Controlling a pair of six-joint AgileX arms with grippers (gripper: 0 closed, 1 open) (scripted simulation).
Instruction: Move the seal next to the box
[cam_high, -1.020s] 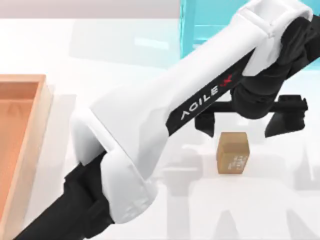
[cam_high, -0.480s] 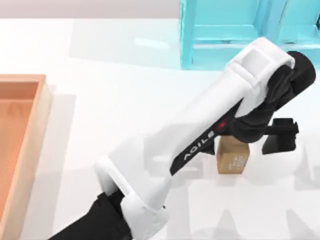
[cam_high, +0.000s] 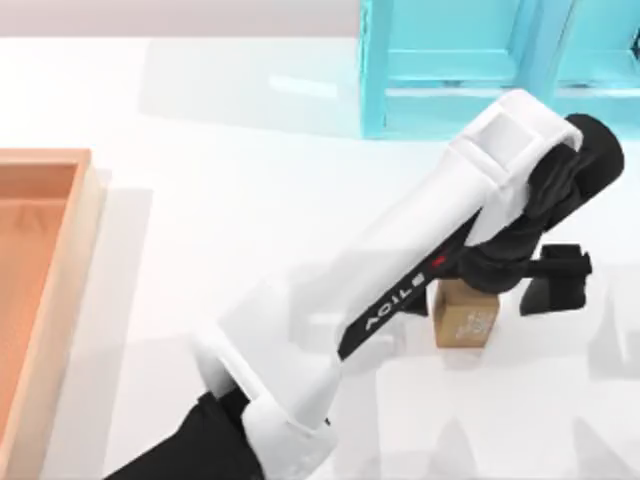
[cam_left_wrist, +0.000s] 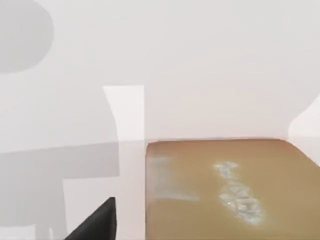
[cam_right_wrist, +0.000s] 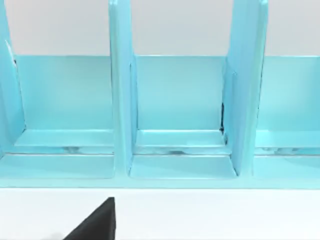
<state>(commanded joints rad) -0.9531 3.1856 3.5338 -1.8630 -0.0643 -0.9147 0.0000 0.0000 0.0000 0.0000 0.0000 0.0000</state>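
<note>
1. The seal (cam_high: 466, 322) stands on the table's right half, white markings on the face turned toward the top cam. It sits well apart from the box (cam_high: 62, 300), which lies at the far left edge.
2. Our left gripper (cam_high: 490, 283) hangs directly over the seal. One dark finger (cam_high: 553, 288) stands just beside the seal's right side, w/ a gap between them; the other finger is hidden under the arm. We read the pincer as open and straddling the seal, nothing gripped yet.
3. Left wrist cam: the seal's top face (cam_left_wrist: 230, 190) is very near the cam.
4. Risk: closing off-centre could tip or skid the seal; a shallow pinch could drop it on the long carry to the box.
5. Surface: plain white table (cam_high: 220, 180), smooth. A turquoise shelf unit (cam_high: 450, 60) stands at the back right; the right wrist cam faces its compartments (cam_right_wrist: 180, 100).
</note>
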